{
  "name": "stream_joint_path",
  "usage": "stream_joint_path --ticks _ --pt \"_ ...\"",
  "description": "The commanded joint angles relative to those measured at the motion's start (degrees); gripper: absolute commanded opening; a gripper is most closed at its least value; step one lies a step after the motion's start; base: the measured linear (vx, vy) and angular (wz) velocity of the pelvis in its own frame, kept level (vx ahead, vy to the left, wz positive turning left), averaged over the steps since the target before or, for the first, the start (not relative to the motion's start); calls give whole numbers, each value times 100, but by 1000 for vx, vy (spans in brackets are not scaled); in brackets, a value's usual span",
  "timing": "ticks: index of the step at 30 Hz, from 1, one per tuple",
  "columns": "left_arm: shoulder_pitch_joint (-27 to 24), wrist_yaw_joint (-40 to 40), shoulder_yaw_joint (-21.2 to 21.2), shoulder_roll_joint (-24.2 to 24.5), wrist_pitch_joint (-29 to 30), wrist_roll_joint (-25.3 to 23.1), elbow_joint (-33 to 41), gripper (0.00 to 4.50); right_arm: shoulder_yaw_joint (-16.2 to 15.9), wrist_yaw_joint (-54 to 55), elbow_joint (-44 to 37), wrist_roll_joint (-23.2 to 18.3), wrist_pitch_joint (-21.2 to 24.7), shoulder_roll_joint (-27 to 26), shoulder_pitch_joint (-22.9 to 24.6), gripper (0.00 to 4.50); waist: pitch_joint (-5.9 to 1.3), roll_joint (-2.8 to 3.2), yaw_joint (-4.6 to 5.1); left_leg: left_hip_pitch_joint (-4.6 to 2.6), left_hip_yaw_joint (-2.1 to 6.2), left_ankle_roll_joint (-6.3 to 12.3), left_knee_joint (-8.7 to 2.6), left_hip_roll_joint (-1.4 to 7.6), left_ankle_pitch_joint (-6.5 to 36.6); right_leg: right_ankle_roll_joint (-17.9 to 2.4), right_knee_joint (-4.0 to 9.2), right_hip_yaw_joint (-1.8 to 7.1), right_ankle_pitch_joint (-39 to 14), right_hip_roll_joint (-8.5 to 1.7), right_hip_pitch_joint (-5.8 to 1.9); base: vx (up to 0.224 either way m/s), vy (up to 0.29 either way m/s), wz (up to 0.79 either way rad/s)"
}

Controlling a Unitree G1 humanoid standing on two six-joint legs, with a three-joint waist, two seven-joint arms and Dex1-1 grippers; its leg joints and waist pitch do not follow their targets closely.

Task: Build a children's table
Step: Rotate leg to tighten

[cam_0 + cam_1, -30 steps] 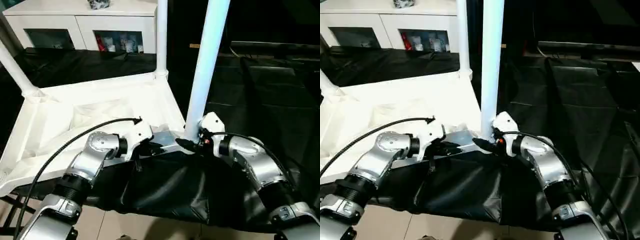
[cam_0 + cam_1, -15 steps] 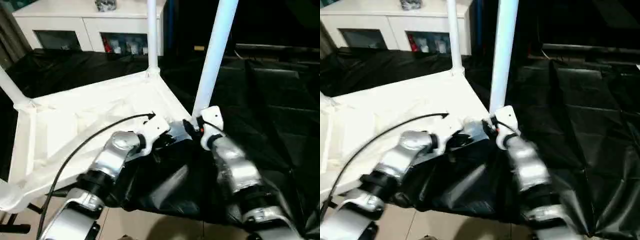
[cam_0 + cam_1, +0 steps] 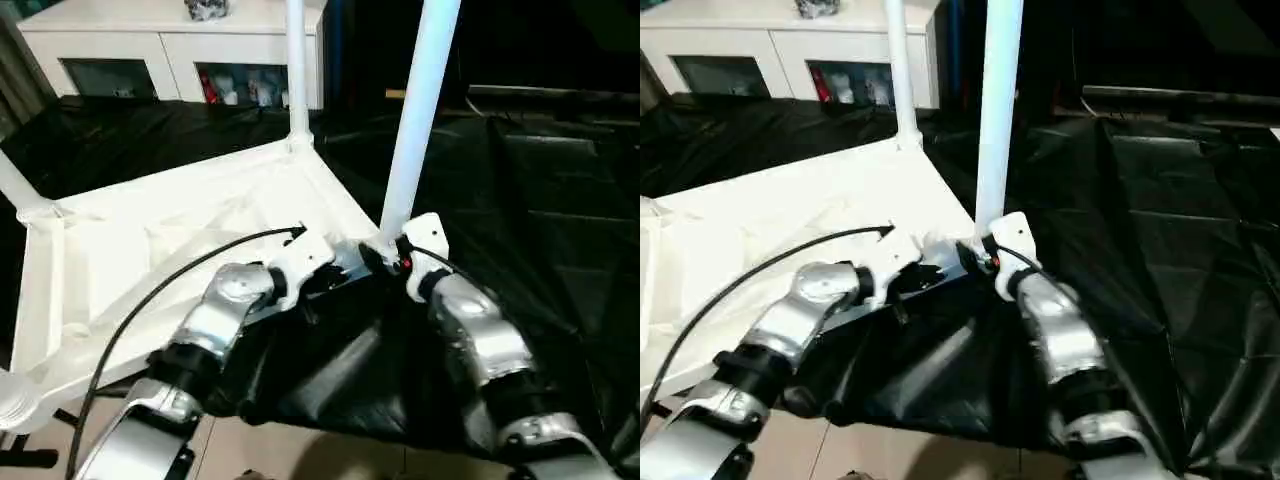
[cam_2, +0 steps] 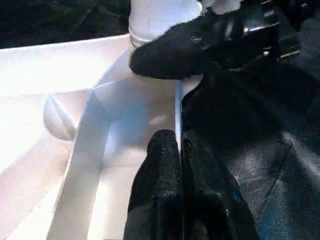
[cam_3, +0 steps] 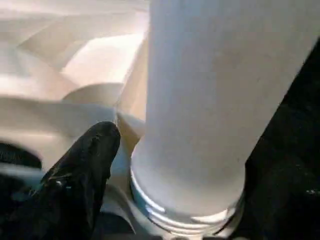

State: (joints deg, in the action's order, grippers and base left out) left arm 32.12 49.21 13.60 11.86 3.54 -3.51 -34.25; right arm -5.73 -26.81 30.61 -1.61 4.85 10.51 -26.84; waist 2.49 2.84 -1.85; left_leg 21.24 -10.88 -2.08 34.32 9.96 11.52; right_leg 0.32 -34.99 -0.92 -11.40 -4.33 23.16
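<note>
While pinching rim — left fingers

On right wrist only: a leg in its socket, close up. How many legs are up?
Observer: Three: near leg, far leg, left leg.
Operator: Where's the left gripper?
Observer: Left gripper has its jaws shut on the tabletop rim, just beside the near leg's socket.
Operator: What's the tabletop on?
Observer: It lies underside up on a black sheet.
</note>
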Motion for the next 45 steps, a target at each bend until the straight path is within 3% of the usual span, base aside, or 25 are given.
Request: stream_joint_path --ticks 1,5,6,8,11,16,17,22,27,31,34,35,39,41,43,44,45 --pt "-151 410 -122 152 -106 266 68 0 -128 -478 -184 -34 58 131 -25 389 -351 -130 -52 -14 97 561 -364 241 694 -1536 360 151 -223 -340 -308 0 0 0" --pt "-205 755 -116 316 -122 378 202 0 -253 -1133 -293 -111 10 382 14 389 -328 -114 -50 -36 96 482 -391 272 873 -1577 374 148 -447 -329 -284 0 0 0" --pt "-266 1116 -73 489 -119 500 353 0 -473 -1841 -453 -171 -144 647 90 389 -326 -112 -48 -44 91 450 -392 275 914 -1591 374 150 -463 -326 -276 0 0 0" --pt "-326 1482 -21 651 -132 609 470 0 -601 -2366 -590 -311 -177 817 122 389 -331 -92 -82 -27 97 485 -391 295 850 -1616 333 144 -255 -333 -303 0 0 0" --pt "-364 1737 25 788 -152 652 524 0 -687 -2778 -725 -437 -92 959 132 389 -321 -79 -105 -44 74 512 -383 293 867 -1681 339 144 -220 -322 -278 0 0 0" --pt "-360 2121 201 1068 -279 522 510 0 -829 -3586 -847 -551 58 1226 118 389 -331 -93 -175 -58 73 503 -379 310 823 -1718 315 143 -145 -328 -277 0 0 0" --pt "-351 2160 221 1093 -289 506 507 0 -849 -3668 -847 -564 93 1248 110 389 -330 -118 -175 -59 70 500 -379 311 809 -1724 315 144 -132 -327 -278 0 0 0" --pt "-326 2275 256 1193 -329 505 508 0 -1060 -4048 -899 -529 163 1400 137 329 -327 -111 -200 -57 73 448 -379 305 804 -1719 316 145 -199 -336 -280 0 0 0" --pt "-306 2301 263 1217 -393 497 427 0 -1088 -4078 -850 -477 126 1392 159 297 -330 -113 -203 -59 73 407 -378 301 820 -1698 319 147 -248 -335 -280 0 0 0" --pt "-341 2364 264 1259 -330 545 491 0 -1057 -4069 -886 -534 186 1311 157 275 -341 -41 -217 -63 84 373 -377 297 809 -1737 302 136 -98 -331 -286 0 0 0" --pt "-345 2375 267 1267 -321 557 500 0 -1062 -4075 -892 -542 190 1308 159 264 -341 -65 -215 -61 81 363 -377 297 829 -1751 303 136 -62 -330 -291 0 0 0" --pt "-344 2420 203 1233 -202 686 541 0 -1076 -4081 -933 -572 206 1282 188 263 -343 -7 -226 -63 90 350 -374 297 826 -1762 294 135 -50 -340 -290 0 0 0" --pt "-235 1981 191 1083 -212 534 350 0 -1000 -3615 -898 -484 134 1078 306 261 -341 -62 -217 -61 82 334 -380 299 877 -1787 302 133 -31 -329 -292 0 0 0" --pt "-137 1506 140 889 -242 422 154 0 -832 -2965 -698 -397 150 810 292 261 -325 -55 -220 -69 90 295 -396 299 948 -1754 326 136 -199 -338 -284 0 0 0" --pt "-74 1195 93 725 -220 387 41 0 -705 -2475 -546 -349 186 596 268 260 -287 -74 -176 -95 97 92 -440 282 1291 -1598 404 155 -977 -351 -253 0 0 0" --pt "14 669 74 439 -200 277 -116 0 -512 -1667 -329 -290 265 201 244 260 -281 -43 -146 -115 104 -50 -453 276 1426 -1501 440 167 -1292 -358 -235 0 0 0" --pt "14 669 74 439 -200 277 -116 0 -512 -1667 -329 -290 265 201 244 259 -273 -48 -134 -115 114 -98 -468 273 1499 -1443 459 167 -1442 -356 -233 0 0 0"
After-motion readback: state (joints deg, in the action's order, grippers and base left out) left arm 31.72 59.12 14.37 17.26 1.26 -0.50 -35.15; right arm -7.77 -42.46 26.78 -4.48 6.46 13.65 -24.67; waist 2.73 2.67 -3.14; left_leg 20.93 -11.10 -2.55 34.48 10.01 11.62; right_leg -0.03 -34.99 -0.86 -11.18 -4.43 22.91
